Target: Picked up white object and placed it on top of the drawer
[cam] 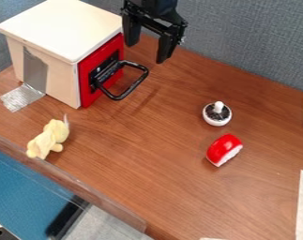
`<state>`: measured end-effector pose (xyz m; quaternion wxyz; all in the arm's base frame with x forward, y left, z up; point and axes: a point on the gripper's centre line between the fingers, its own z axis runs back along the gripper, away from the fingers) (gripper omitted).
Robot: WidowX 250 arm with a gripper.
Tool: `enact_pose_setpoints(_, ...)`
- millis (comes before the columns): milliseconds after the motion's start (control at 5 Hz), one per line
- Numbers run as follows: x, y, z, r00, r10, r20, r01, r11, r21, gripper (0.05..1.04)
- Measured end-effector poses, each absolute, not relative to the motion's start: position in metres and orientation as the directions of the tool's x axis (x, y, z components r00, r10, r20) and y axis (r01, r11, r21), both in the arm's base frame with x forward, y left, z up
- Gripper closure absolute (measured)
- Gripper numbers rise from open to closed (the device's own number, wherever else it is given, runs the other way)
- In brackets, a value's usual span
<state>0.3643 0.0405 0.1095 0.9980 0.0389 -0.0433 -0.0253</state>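
Camera view, slanting down: the tool [146, 53] hangs beside the red front [102, 70] of the drawer unit [69, 29], its two fingers parted with nothing between them. That opening would suit a grasp, though the target lies elsewhere. The white object [216, 114], a small round thing with a dark speckled top and a pale knob, rests upright on the counter [147, 150], well apart from the unit. Standing that way, it presents its knob upward, which probably gives fingers coming from above something narrow to close on; the rounded body might roll or slip if pinched low.

A red-and-white piece [225, 150] lies near it, a gap between them, so the descent should probably keep to the far side of that neighbour. The pale yellow plush toy [49, 139] lies near the counter's front edge, seemingly out of the way of this job.

Silver tape [22, 97] runs from the unit's side onto the counter, presumably to stop the box sliding when its handle [134, 86] is pulled; it should also steady the flat top for a set-down. The work seems at its start: the tool would next need to travel over to the object, grip it, then lift high enough to clear the jutting handle and the top's edge.
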Motion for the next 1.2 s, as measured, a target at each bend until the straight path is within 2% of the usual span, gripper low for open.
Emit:
enact_pose_setpoints(200, 0.364, 0.039, 0.096, 0.997, -0.053, 0.047, 0.05, 0.996, 0.071, 0.084)
enact_pose_setpoints(800, 0.422, -0.062, 0.047, 0.954, -0.3, -0.008, 0.3, 0.953, 0.033, 0.084)
enact_pose_setpoints(1000, 0.423, -0.085, 0.037, 0.939, -0.344, -0.024, 0.344, 0.938, 0.026, 0.084)
enact_pose_setpoints(1200, 0.42, -0.087, 0.028, 0.935, -0.351, -0.045, 0.352, 0.936, 0.023, 0.084)
